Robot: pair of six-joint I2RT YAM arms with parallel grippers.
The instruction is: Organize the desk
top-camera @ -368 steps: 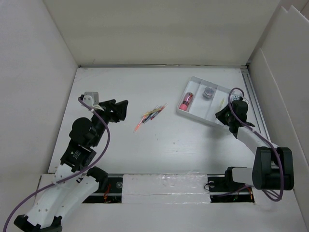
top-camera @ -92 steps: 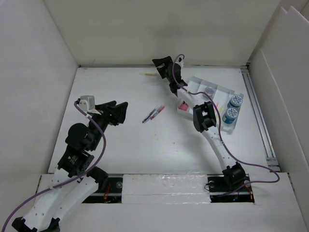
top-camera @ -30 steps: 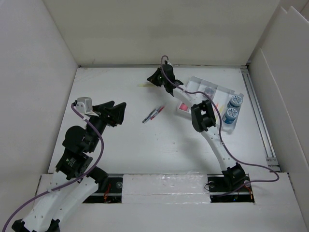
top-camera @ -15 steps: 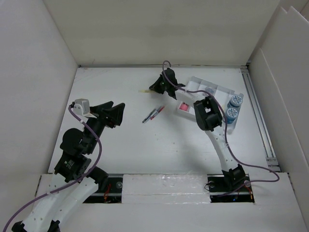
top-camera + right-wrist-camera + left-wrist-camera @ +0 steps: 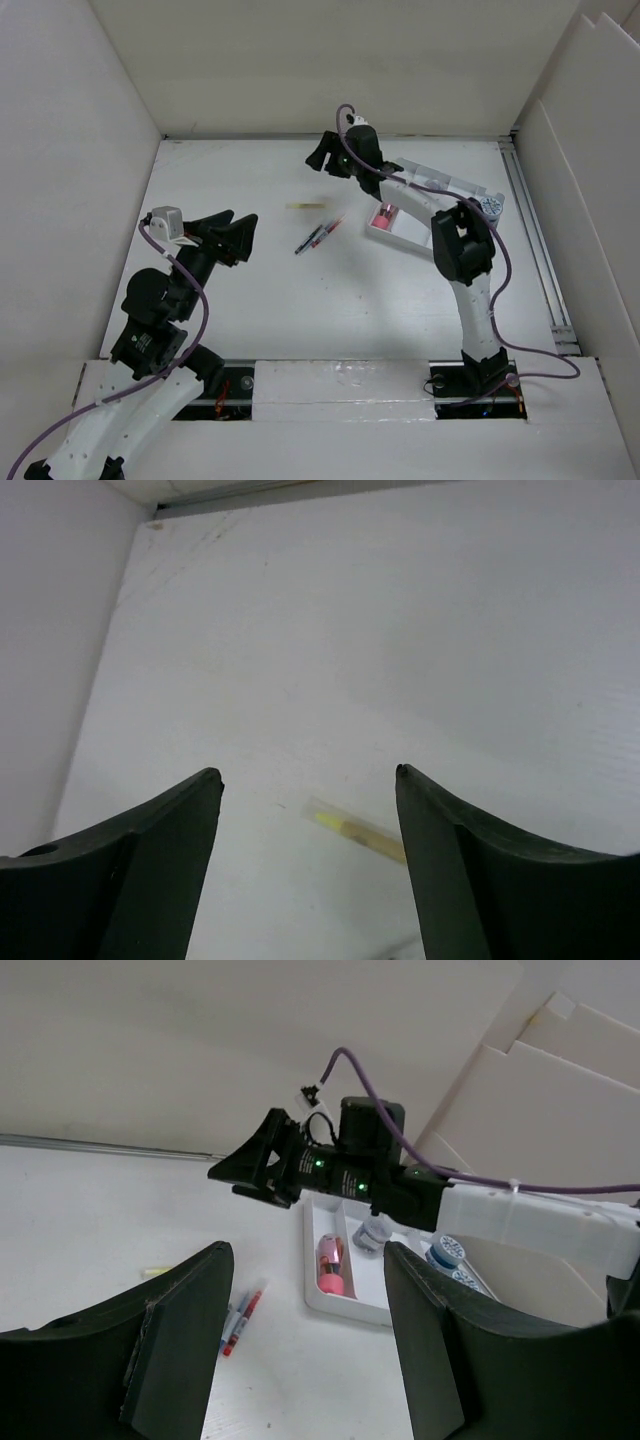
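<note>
The desk is a white tabletop between white walls. A yellow pen lies on it at the far middle, and it looks blurred in the right wrist view. A small bunch of red and blue pens lies just nearer, also in the left wrist view. My right gripper is open and empty, raised above and beyond the yellow pen. My left gripper is open and empty at the left, pointing at the pens.
A white compartmented tray stands at the right under my right arm. It holds a pink item, a grey-capped bottle and blue-capped bottles. White panel walls bound the desk on three sides.
The yellow pen has come from the far edge towards the middle with my right gripper. It now lies apart from the gripper, which has drawn back towards the far wall. The left arm barely moved.
</note>
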